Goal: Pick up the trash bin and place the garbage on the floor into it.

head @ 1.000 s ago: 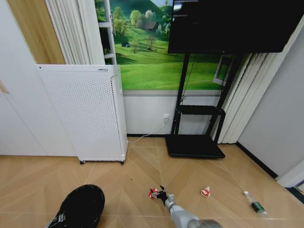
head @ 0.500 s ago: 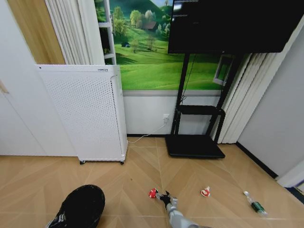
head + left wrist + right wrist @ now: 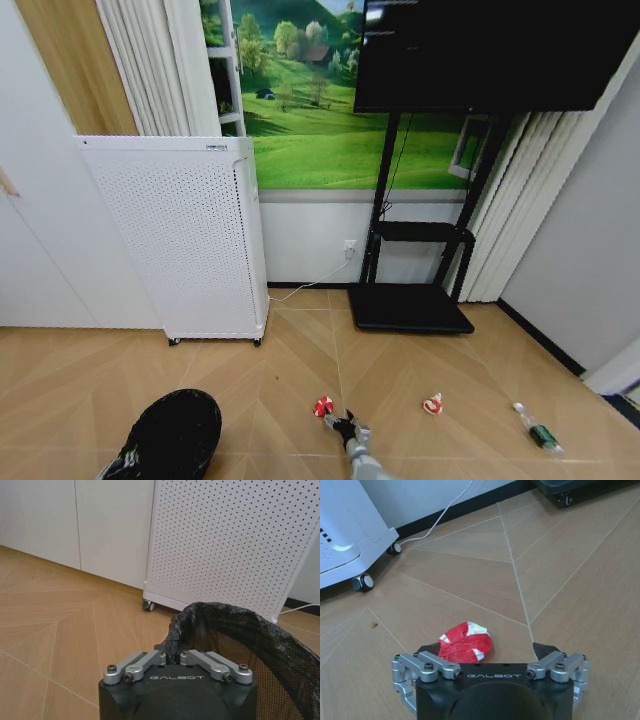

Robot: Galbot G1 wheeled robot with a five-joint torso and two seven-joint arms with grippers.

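The black trash bin [image 3: 170, 435] hangs at the lower left of the head view, and my left gripper [image 3: 170, 653] is shut on its bag-lined rim [image 3: 200, 612]. One red-and-white piece of garbage [image 3: 322, 406] lies on the herringbone floor [image 3: 280, 380], just ahead of my right gripper [image 3: 345, 428]. In the right wrist view that wrapper [image 3: 465, 646] sits between the wide-open fingers [image 3: 543, 650], closer to one side, with my right gripper [image 3: 485, 651] open and apart from it. A second wrapper [image 3: 432, 404] and a clear bottle [image 3: 540, 433] lie farther right.
A white perforated cabinet on castors [image 3: 185, 240] stands against the wall behind the bin, its cable [image 3: 447, 511] running along the skirting. A black screen stand [image 3: 410, 305] is at the back right. Bare floor stretches between the litter items.
My right gripper has lowered a little and shifted slightly, still close to the red wrapper, which stays on the floor. The bin and left arm have not moved.
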